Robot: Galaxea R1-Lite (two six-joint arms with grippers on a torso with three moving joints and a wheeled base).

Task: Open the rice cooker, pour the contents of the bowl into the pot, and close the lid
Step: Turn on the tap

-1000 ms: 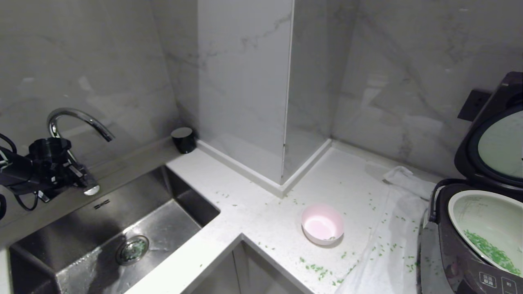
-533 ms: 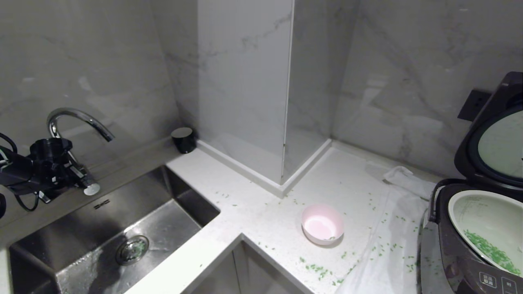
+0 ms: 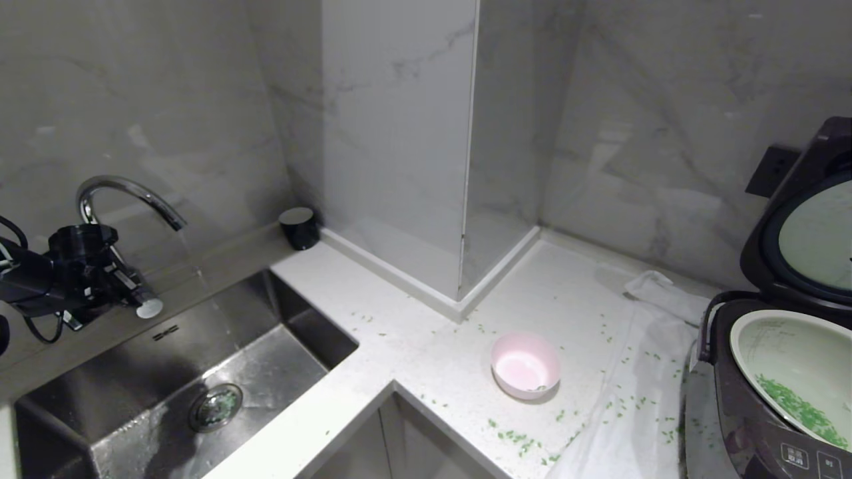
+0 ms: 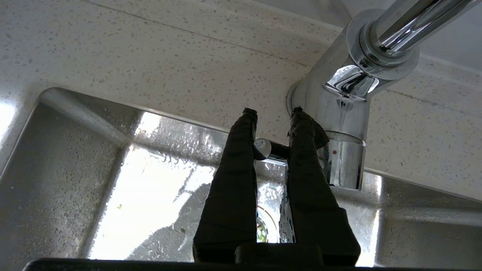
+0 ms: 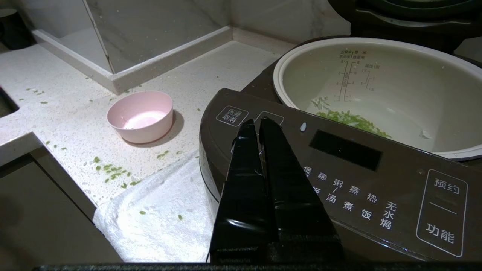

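A: Left gripper [image 4: 272, 114]?
B: At 9 o'clock by the tap [image 3: 126, 193], clamped narrow on the tap lever [image 4: 263, 148] above the sink [image 3: 166, 372].
A: Right gripper [image 5: 257, 122]?
B: Closed, empty, over the rice cooker [image 5: 339, 169] panel.
A: Task items?
B: Cooker at 3–4 o'clock, lid [image 3: 805, 226] up; green bits [image 3: 795, 402] in pot [image 3: 785, 346]. Pink bowl [image 3: 526, 364] on counter [image 3: 413, 346] at 5 o'clock, nearly empty.

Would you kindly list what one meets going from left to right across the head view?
Black left gripper → curved chrome faucet → steel sink → small black cylinder → pale pink bowl → white cloth → dark brown-grey rice cooker.
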